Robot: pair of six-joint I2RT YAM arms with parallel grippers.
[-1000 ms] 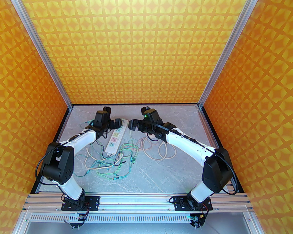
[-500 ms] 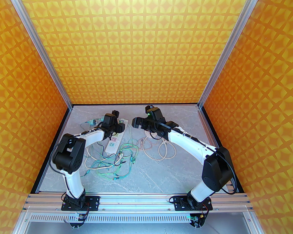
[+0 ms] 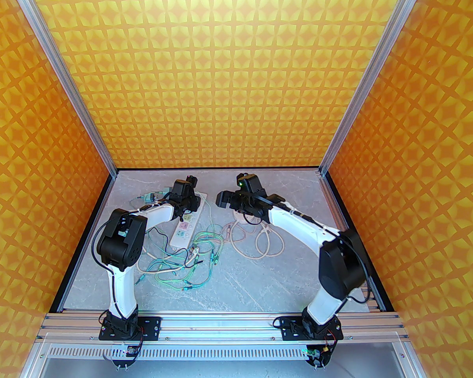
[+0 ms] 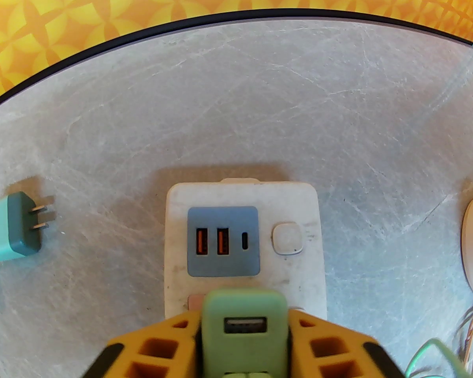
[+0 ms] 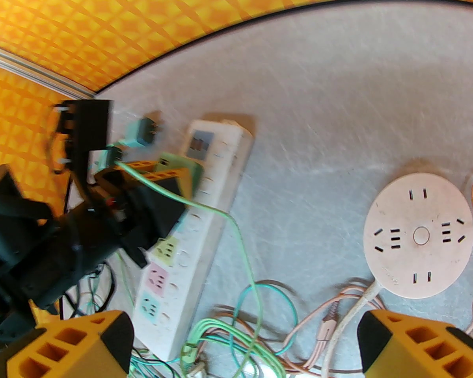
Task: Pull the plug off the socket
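The green plug sits in the power strip, in the outlet just next to the strip's blue-grey USB panel. In the left wrist view, the left gripper is closed on it, one orange finger pressed to each side. A loose teal plug lies on the table off the strip's left side, well apart. The main risk, as I judge it, is that nothing pins the strip down, so a pull may lift or drag the whole strip instead of freeing the pins. A tilted pull could also jam the pins or let the smooth sides slip out of the fingers. In the right wrist view, the right gripper hangs wide open and holds nothing. It sits above the cables to the right of the strip, near a round socket, so it braces nothing. A green cable trails across the strip and could snag. In the top external view, the left gripper covers the strip's far end and the right gripper hovers clear of it.
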